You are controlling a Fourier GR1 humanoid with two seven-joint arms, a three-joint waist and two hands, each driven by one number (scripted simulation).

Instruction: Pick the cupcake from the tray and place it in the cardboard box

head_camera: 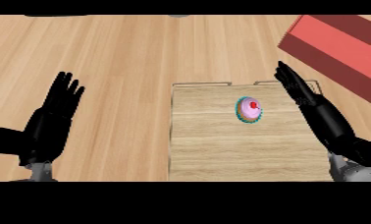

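Cupcake (249, 109) upright near tray (217, 159) far edge, ungrasped; right hand (311, 105) alongside, fingers straight for reaching; left hand (54, 115) resting open.

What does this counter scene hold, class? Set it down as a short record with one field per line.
surface: wooden counter
tray: wooden tray with a thin metal rim, lower middle
cupcake: cupcake with pink icing, a red top and a teal wrapper, on the tray's upper middle part
box: red box at the upper right, off the tray
left hand: left hand open, fingers up, resting at the left
right hand: right hand open, over the tray's right edge, apart from the cupcake
task state: cupcake not yet picked
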